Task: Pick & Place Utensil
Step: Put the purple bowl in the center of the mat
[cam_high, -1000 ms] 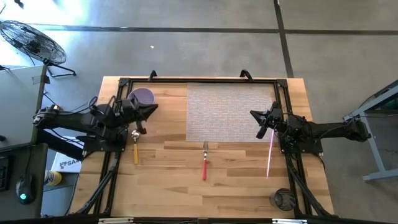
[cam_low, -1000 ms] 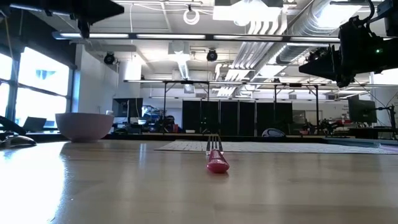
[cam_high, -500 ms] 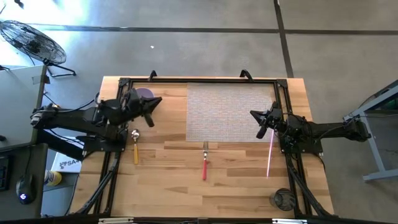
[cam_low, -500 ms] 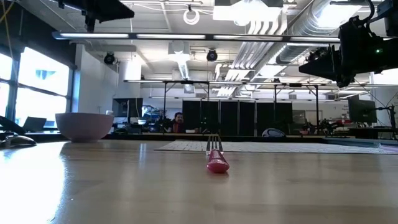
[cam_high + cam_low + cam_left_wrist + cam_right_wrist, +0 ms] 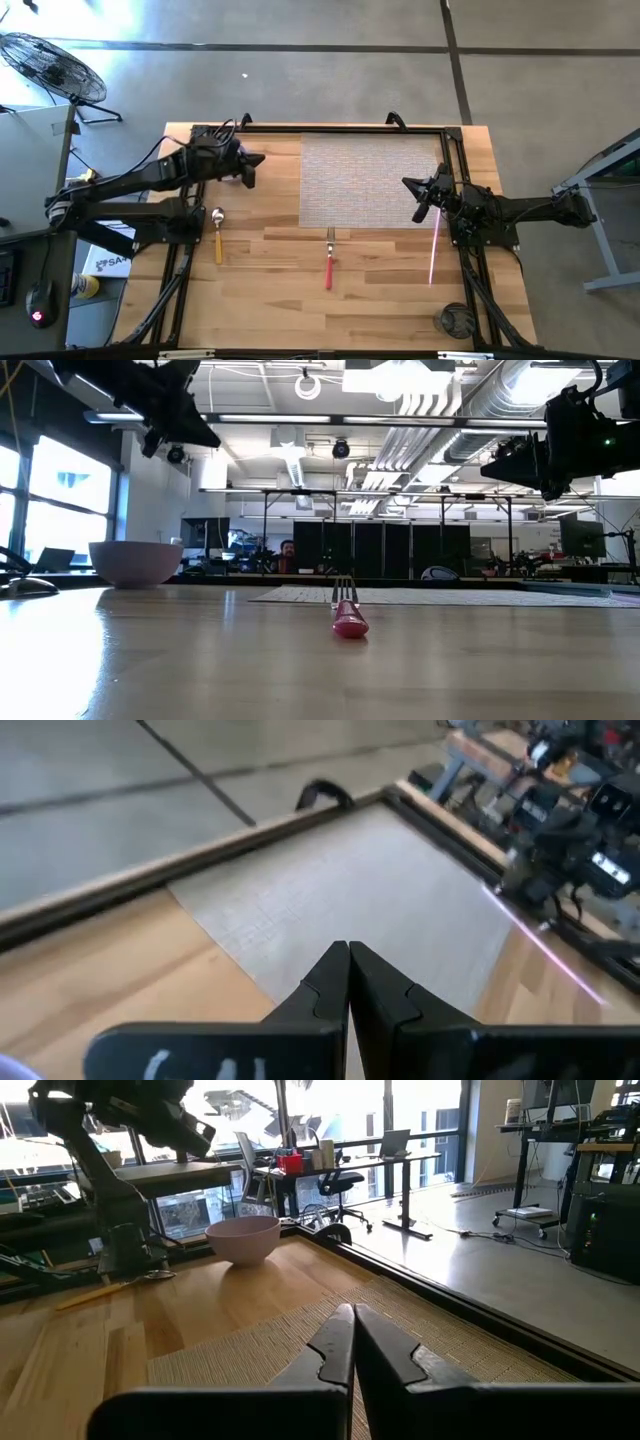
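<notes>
Wooden surface (image 5: pixel 280 290) first, from its left edge: a yellow spoon (image 5: pixel 218 236) lies beside the left rail, untouched. Behind it, near the far-left corner, sits the bowl (image 5: pixel 135 563), now hidden in the high view by the left arm. That arm has swung from above the spoon toward the far edge over the last second, and its left pincer (image 5: pixel 250 172) hovers high over the bowl with fingers pressed together, holding nothing. I judge this as a move down toward the bowl, though no pick has begun.

At the middle, a red fork (image 5: pixel 329 262) lies tines toward the woven mat (image 5: pixel 365 180), which covers the far centre. Neither has shifted.

Toward the right edge, the right pincer (image 5: pixel 420 198) waits unmoved over the mat's right border, fingers pressed together and empty. A pink utensil (image 5: pixel 434 245) lies just beside that arm.

No writing on any utensil can be read; a box under the left edge bears letters too partial to make out.
</notes>
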